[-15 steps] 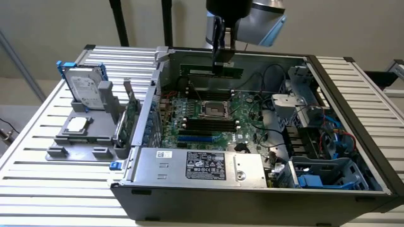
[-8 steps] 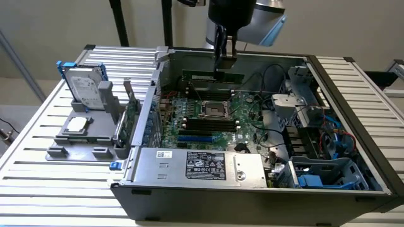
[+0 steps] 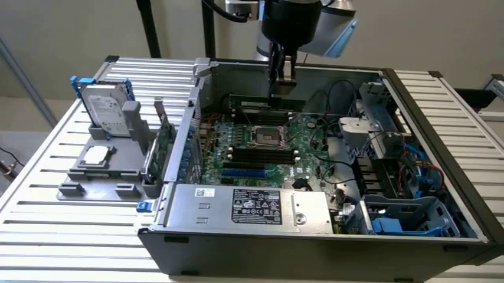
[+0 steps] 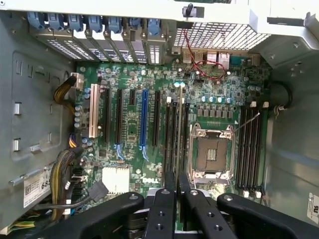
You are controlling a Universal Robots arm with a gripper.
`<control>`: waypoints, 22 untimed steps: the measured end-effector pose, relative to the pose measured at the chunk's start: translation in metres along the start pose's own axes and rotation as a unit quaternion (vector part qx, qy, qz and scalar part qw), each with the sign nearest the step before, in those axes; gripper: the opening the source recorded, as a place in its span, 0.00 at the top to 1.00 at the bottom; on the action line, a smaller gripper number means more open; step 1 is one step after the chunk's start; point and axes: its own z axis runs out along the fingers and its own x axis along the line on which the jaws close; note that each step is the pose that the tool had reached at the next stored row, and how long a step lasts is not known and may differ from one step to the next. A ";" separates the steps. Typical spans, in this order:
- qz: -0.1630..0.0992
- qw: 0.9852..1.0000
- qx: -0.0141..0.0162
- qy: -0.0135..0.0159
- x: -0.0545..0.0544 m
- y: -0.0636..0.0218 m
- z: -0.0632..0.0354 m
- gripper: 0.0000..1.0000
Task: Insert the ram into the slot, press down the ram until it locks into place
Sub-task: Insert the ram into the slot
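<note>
My gripper (image 3: 282,79) reaches down into the open computer case, shut on the ram (image 3: 268,104). The ram is a thin green stick held level and lengthwise over the black slots (image 3: 264,112) on the near side of the CPU socket. Its lower edge is well above those slots; it does not touch one. In the wrist view the ram (image 4: 178,139) appears edge-on between the two black fingers (image 4: 168,199), running along the parallel slots (image 4: 168,134). The gripper (image 4: 178,181) is centred over that bank.
The CPU socket (image 3: 264,137) lies just beyond the ram, with a second bank of black slots (image 3: 260,154) on its far side. Nearby are a blue socket (image 4: 144,117), a power supply (image 3: 252,206), cables and a drive cage (image 3: 409,218). A hard drive (image 3: 106,112) stands outside the case.
</note>
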 end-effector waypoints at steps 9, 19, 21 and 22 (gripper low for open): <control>-0.010 1.000 0.000 0.000 0.001 -0.0082 0.0166 0.87; -0.020 1.000 0.000 0.001 0.001 -0.0121 0.0346 0.87; -0.020 1.000 0.000 0.001 0.001 -0.0115 0.0383 0.87; -0.020 1.000 0.000 0.001 0.001 -0.0111 0.0401 0.87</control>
